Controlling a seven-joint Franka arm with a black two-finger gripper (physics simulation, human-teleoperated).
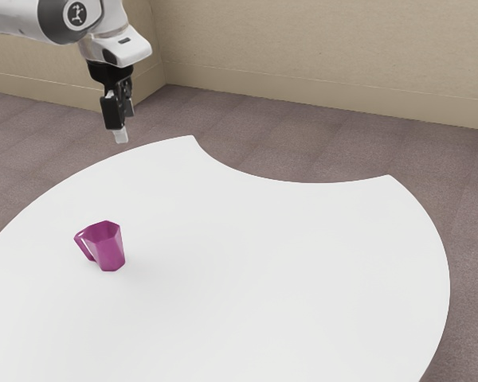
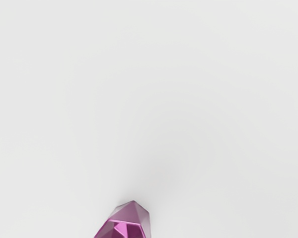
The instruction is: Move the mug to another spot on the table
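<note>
The mug [image 1: 103, 245] stood upright on the worktop [image 1: 303, 263], near left, handle pointing left. The jaws hung above the far-left edge, well apart from it, holding nothing; seen perhaps side-on, their opening couldn't be told.

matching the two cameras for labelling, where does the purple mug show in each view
Exterior view: the mug stands upright on the white table, toward the exterior view's left, its handle pointing left, far below the hand.
Wrist view: the mug shows in part, cut by the picture's edge, on the table below the hand.
Shared landmark: the plain white table around the mug.
</note>
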